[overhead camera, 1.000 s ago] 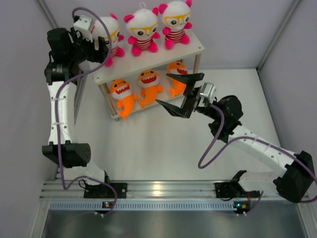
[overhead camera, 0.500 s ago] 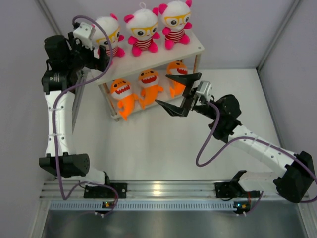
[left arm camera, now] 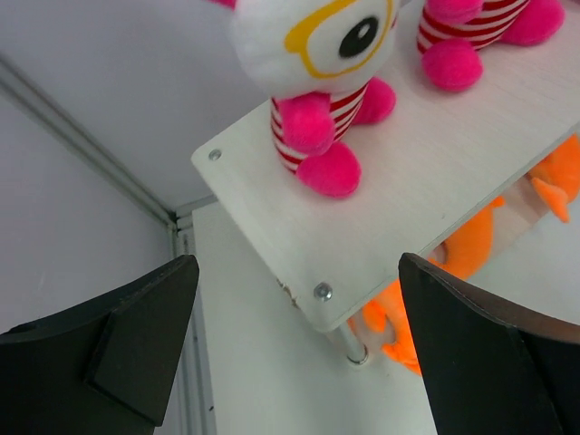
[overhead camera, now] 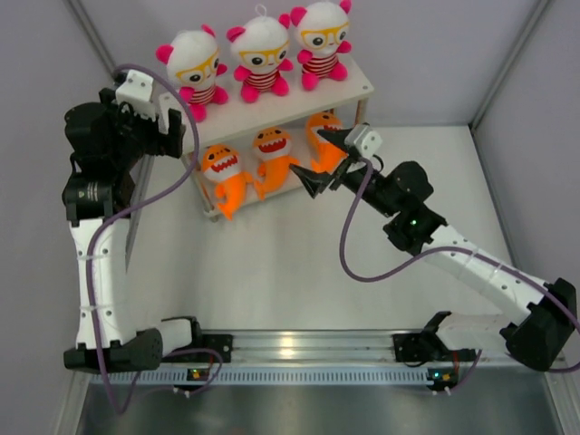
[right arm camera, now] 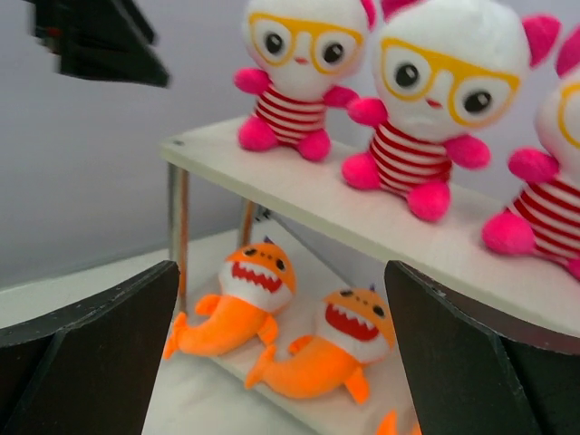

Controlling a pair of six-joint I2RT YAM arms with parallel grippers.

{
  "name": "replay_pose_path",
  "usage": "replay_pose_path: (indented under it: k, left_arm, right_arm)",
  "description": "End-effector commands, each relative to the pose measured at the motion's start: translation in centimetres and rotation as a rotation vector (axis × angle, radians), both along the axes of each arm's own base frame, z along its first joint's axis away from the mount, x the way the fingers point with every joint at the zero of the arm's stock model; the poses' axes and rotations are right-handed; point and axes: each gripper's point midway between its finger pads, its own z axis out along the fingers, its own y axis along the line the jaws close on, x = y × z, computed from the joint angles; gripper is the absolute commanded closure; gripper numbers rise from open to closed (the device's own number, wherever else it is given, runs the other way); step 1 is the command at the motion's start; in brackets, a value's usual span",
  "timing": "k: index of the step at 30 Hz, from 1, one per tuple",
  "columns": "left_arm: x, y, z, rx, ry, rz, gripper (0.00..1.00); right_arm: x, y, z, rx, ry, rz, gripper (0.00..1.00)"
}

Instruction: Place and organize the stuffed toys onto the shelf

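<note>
The shelf (overhead camera: 304, 98) stands at the back of the table. Three white-headed dolls (overhead camera: 261, 54) sit in a row on its top board. Three orange sharks (overhead camera: 274, 154) lie on the lower board; the right one is partly hidden behind my right gripper. My left gripper (overhead camera: 172, 131) hangs open just left of the shelf's front left corner (left arm camera: 317, 292), apart from the leftmost doll (left arm camera: 317, 54). My right gripper (overhead camera: 319, 159) is open at the shelf's right front, holding nothing. Its wrist view looks in at two sharks (right arm camera: 240, 304) under the top board (right arm camera: 317, 195).
Grey walls enclose the white table (overhead camera: 290, 263) on three sides. An aluminium rail (overhead camera: 290, 349) with both arm bases runs along the near edge. The left arm's black fingers (right arm camera: 100, 41) show at the top left of the right wrist view.
The left gripper drew back to the left, away from the leftmost doll, with its jaws spread wider. The right gripper moved down and closer to the shelf's right shark.
</note>
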Motion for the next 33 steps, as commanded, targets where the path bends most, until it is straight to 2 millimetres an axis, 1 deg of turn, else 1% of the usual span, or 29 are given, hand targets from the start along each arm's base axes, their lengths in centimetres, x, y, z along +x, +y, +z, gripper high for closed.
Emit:
replay_pose_path:
  k: [1,2,3,4,5,6,7,8,9,10,11,12,13,14,15,16,17,18,19,20,21,23,24,25,27,28,33]
  left_arm:
    - [-2.3,3.2,-0.1,0.007,-0.019,0.192,0.02]
    - [-2.8,4.8,-0.7,0.016,0.0,0.288,0.02]
    - [-3.3,5.8,-1.2,0.019,0.01,0.348,0.02]
    - [-4.1,6.5,-2.3,0.018,0.028,0.395,0.02]
    - [-4.4,7.0,-3.2,0.028,0.049,0.428,0.02]
    - [-5.0,8.0,-4.0,0.044,0.069,0.484,0.02]
    - [-5.5,8.6,-5.3,0.06,0.097,0.514,0.02]
    - [-5.9,9.1,-5.8,0.075,0.11,0.546,0.02]
    - [-6.5,10.3,-6.3,0.096,0.125,0.613,0.02]
    - [-7.1,10.9,-6.5,0.115,0.128,0.646,0.02]
    - [-7.5,11.8,-7.7,0.133,0.157,0.69,0.02]
    - [-8.0,12.4,-8.4,0.147,0.174,0.729,0.02]
    - [-8.6,12.7,-8.7,0.149,0.178,0.747,0.02]
    - [-8.7,13.0,-10.7,0.159,0.223,0.755,0.02]
    - [-9.0,13.1,-11.5,0.162,0.241,0.759,0.02]
    - [-9.3,13.1,-12.3,0.155,0.257,0.755,0.02]
    - [-9.6,13.3,-14.7,0.161,0.313,0.76,0.02]
    - [-10.0,13.5,-15.7,0.155,0.336,0.77,0.02]
    - [-10.3,13.5,-16.9,0.161,0.36,0.769,0.02]
    - [-10.6,13.8,-18.2,0.166,0.391,0.778,0.02]
    - [-11.0,13.9,-20.8,0.177,0.454,0.777,0.02]
    - [-11.6,14.2,-23.2,0.173,0.516,0.792,0.02]
    - [-12.2,14.3,-25.4,0.168,0.57,0.801,0.02]
    - [-12.4,14.3,-26.3,0.16,0.596,0.8,0.02]
    - [-12.8,14.1,-27.9,0.127,0.63,0.784,0.02]
    - [-13.4,14.1,-28.8,0.117,0.646,0.779,0.02]
    - [-14.2,14.1,-29.4,0.128,0.651,0.782,0.02]
  right_arm:
    - [3.8,-4.1,-1.0,-0.057,0.151,-0.303,0.03]
    - [4.4,-4.9,-1.7,-0.074,0.187,-0.354,0.03]
    - [5.3,-6.5,-2.0,-0.066,0.229,-0.445,0.03]
    - [5.6,-7.2,-2.7,-0.077,0.259,-0.483,0.02]
    - [5.8,-8.0,-4.3,-0.116,0.307,-0.518,0.02]
    - [6.2,-9.3,-4.8,-0.103,0.342,-0.573,0.02]
    - [6.3,-10.0,-5.6,-0.11,0.371,-0.599,0.02]
    - [6.3,-11.1,-6.5,-0.11,0.419,-0.63,0.02]
    - [6.4,-12.0,-7.6,-0.117,0.451,-0.667,0.01]
    - [6.4,-12.6,-8.2,-0.119,0.473,-0.687,0.01]
    - [6.5,-13.8,-8.6,-0.078,0.518,-0.719,0.01]
    - [6.4,-14.9,-10.3,-0.103,0.567,-0.761,0.01]
    - [6.3,-15.6,-11.1,-0.099,0.596,-0.785,0.01]
    - [6.2,-17.0,-11.6,-0.059,0.643,-0.819,0.01]
    - [5.9,-18.0,-13.3,-0.073,0.692,-0.854,0.01]
    - [5.6,-18.8,-14.2,-0.067,0.725,-0.877,0.01]
    - [5.5,-20.1,-14.6,-0.023,0.757,-0.908,0.01]
    - [5.2,-21.0,-16.4,-0.033,0.792,-0.942,0.01]
    - [4.8,-21.9,-17.6,-0.044,0.823,-0.975,0.01]
    - [4.5,-22.8,-18.2,-0.021,0.847,-1.007,0.01]
    - [4.2,-23.9,-19.6,-0.035,0.871,-1.059,0.01]
    - [3.4,-25.6,-21.5,-0.069,0.914,-1.147,0.01]
    - [3.3,-26.0,-21.9,-0.075,0.924,-1.174,0.01]
    - [2.8,-26.5,-22.5,-0.095,0.945,-1.198,0.01]
    - [2.7,-26.6,-23.1,-0.093,0.974,-1.217,0.0]
    - [2.6,-26.5,-23.5,-0.088,0.994,-1.226,0.01]
    - [2.6,-26.9,-24.4,-0.059,1.013,-1.258,0.01]
